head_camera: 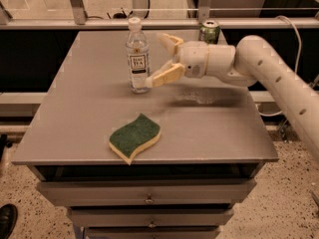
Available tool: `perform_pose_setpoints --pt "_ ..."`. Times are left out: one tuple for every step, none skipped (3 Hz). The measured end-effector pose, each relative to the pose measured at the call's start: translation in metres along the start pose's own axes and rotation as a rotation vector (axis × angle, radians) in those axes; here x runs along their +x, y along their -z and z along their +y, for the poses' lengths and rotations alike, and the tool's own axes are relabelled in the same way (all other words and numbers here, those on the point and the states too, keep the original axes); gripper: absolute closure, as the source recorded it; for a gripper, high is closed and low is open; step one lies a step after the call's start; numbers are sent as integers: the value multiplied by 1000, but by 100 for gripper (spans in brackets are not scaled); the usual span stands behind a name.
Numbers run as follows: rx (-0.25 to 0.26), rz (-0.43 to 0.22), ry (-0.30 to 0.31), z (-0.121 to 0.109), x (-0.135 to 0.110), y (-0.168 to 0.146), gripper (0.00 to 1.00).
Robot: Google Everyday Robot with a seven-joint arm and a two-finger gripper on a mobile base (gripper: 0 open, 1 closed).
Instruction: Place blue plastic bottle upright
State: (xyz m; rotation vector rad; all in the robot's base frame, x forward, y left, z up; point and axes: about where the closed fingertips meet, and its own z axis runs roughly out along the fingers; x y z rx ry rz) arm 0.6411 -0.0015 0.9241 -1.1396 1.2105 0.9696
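Observation:
The blue plastic bottle (137, 56) stands upright on the grey table (75, 118), toward the back and left of middle. It is clear, with a white cap and a pale label with dark text. My gripper (158, 59) is just to its right, open, with one finger (164, 75) low near the bottle's base and the other finger (169, 41) higher and behind. The fingers are apart from the bottle and hold nothing.
A green and yellow sponge (134, 137) lies near the table's front. A green drink can (210, 32) stands at the back edge, behind my arm (269, 68). A metal rail (75, 4) and posts run behind the table. Drawers sit below the tabletop.

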Motion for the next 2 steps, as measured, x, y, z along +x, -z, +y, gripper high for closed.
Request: perform_pose_setpoints --pt "39 108 75 -8 -13 47 0" --pt "99 228 135 -15 -33 112 0"
